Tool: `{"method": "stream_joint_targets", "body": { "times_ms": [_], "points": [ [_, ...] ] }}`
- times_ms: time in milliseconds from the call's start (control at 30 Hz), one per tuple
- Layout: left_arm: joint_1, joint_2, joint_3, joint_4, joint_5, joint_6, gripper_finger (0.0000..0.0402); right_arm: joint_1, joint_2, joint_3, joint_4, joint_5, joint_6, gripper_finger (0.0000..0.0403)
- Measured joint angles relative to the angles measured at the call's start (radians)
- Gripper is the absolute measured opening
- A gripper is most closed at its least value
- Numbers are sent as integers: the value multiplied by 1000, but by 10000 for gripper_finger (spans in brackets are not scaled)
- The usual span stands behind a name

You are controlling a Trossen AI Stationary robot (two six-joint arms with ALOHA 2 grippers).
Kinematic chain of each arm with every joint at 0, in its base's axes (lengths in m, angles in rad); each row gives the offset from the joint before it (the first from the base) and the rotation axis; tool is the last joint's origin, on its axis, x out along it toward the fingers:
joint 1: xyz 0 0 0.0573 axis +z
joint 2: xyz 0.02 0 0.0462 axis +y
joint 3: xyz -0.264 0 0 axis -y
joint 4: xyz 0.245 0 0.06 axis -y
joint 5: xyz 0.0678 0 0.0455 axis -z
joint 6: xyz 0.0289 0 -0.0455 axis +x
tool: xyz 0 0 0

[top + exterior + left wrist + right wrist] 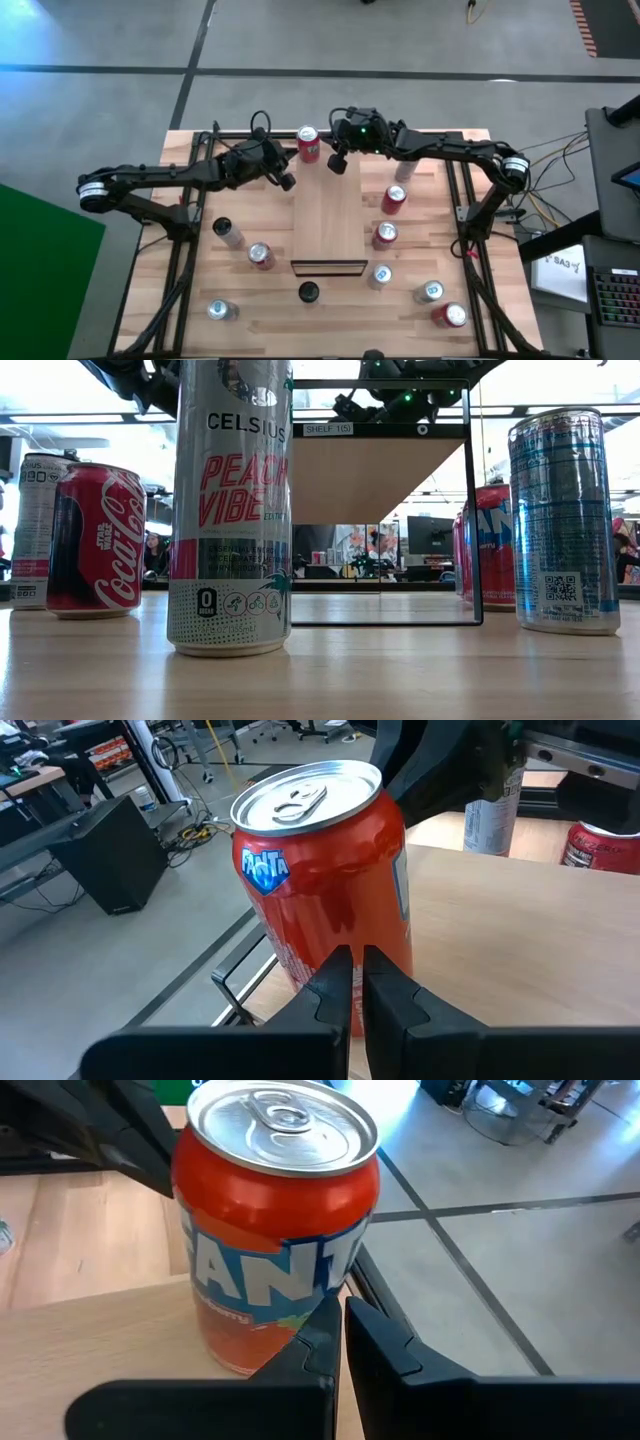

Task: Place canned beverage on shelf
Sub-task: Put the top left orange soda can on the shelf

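A red Fanta can [308, 143] stands upright at the light-wood shelf's [326, 222] far end, flanked by pinched-shut left gripper [287, 181] and right gripper [337, 163]; only wrist views reveal its label.

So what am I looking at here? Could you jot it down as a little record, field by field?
Setting: wooden table with scattered drink cans
Shelf: light wood shelf at table centre, only the Fanta can on it
Target can: red Fanta can, upright at the far edge of the shelf
Left pincer: left pincer, shut, beside the Fanta can, not holding it
Right pincer: right pincer, shut, on the can's other side
Nearest low view: Celsius can
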Motion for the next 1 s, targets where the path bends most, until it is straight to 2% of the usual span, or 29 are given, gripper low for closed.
{"method": "stream_joint_targets", "body": {
  "times_ms": [767,1000],
  "points": [
    [8,0,-1,0,-14,10,0,52,0,0,-17,1,-25,11],
    [4,-2,-1,-6,-53,11,0,52,-9,0,-58,54,-23,11]
  ]
}}
